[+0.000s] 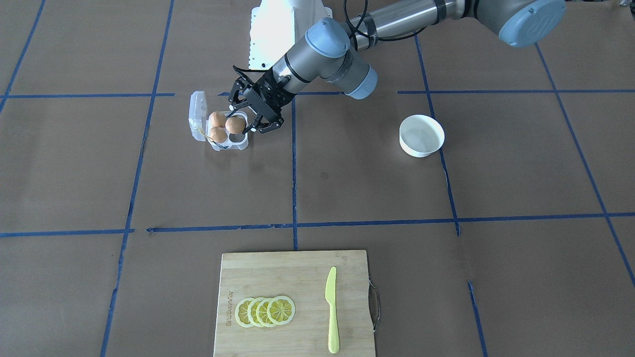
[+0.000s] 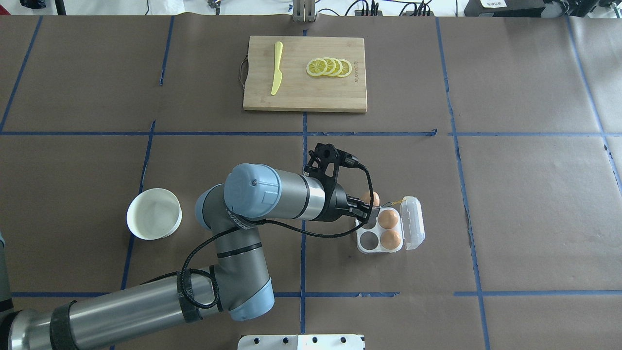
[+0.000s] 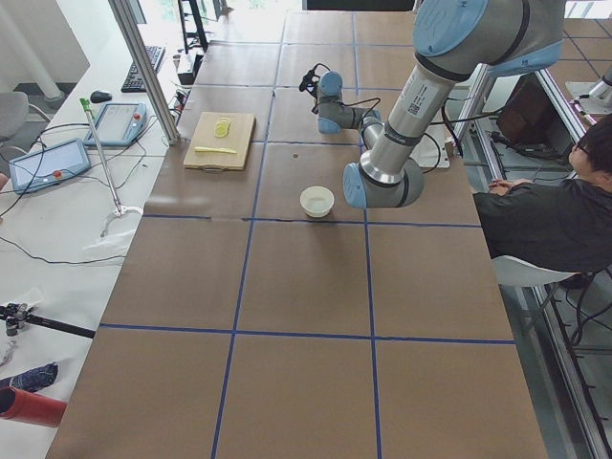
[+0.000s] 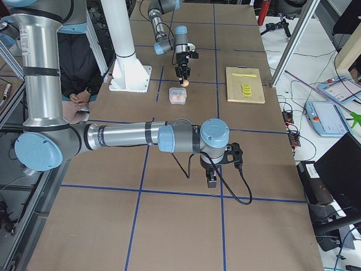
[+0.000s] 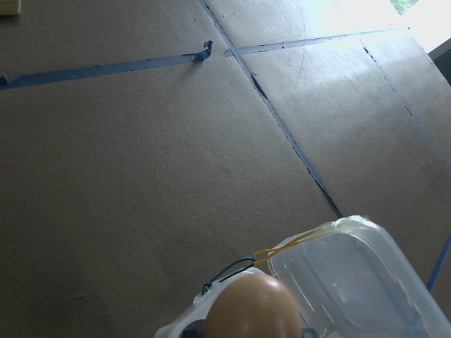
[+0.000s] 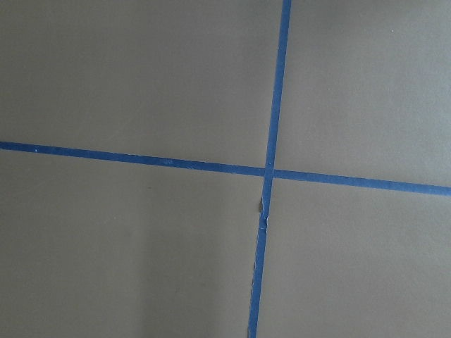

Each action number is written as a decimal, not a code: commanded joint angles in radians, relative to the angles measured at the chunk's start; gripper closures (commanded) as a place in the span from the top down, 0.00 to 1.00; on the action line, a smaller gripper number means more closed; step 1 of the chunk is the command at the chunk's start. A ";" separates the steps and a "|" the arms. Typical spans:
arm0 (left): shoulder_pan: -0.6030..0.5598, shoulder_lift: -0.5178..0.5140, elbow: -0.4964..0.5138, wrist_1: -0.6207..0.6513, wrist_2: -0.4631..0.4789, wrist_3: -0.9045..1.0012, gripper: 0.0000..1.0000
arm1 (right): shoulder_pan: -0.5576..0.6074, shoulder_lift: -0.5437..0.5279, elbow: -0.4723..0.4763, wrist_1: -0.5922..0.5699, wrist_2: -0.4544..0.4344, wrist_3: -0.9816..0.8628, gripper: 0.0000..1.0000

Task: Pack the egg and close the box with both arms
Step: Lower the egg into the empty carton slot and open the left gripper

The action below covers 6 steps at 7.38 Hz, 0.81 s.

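The clear box (image 1: pixel 237 144) lies open, its lid (image 1: pixel 197 111) folded out to the side. Two orange-brown eggs (image 1: pixel 217 119) (image 1: pixel 218 134) sit in its cells. My left gripper (image 1: pixel 242 121) is shut on a third egg (image 1: pixel 234 125), held just over the box (image 2: pixel 360 244) at a near cell. The left wrist view shows this egg (image 5: pixel 250 306) at the bottom edge beside the lid (image 5: pixel 345 274). Two cells are empty. My right gripper (image 4: pixel 212 182) shows only in the exterior right view, far from the box; I cannot tell whether it is open or shut.
A round white bowl (image 1: pixel 421 135) stands apart from the box, on the left arm's side. A wooden cutting board (image 1: pixel 297 277) at the operators' edge holds lemon slices (image 1: pixel 265 311) and a yellow-green knife (image 1: pixel 331 307). Blue tape lines cross the brown table cover.
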 commanded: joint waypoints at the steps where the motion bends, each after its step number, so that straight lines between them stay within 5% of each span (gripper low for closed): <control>1: 0.019 -0.018 0.031 -0.003 0.009 0.002 0.00 | 0.000 -0.001 -0.002 0.000 0.000 0.000 1.00; 4: 0.041 -0.020 0.051 -0.003 0.048 0.000 0.02 | 0.000 -0.002 -0.001 0.000 0.000 0.002 1.00; 5: 0.041 -0.018 0.051 -0.003 0.048 0.000 0.45 | 0.000 -0.001 0.000 0.000 0.000 0.002 1.00; 6: 0.041 -0.018 0.050 -0.003 0.049 0.000 0.99 | 0.000 0.001 0.000 0.000 0.000 0.002 1.00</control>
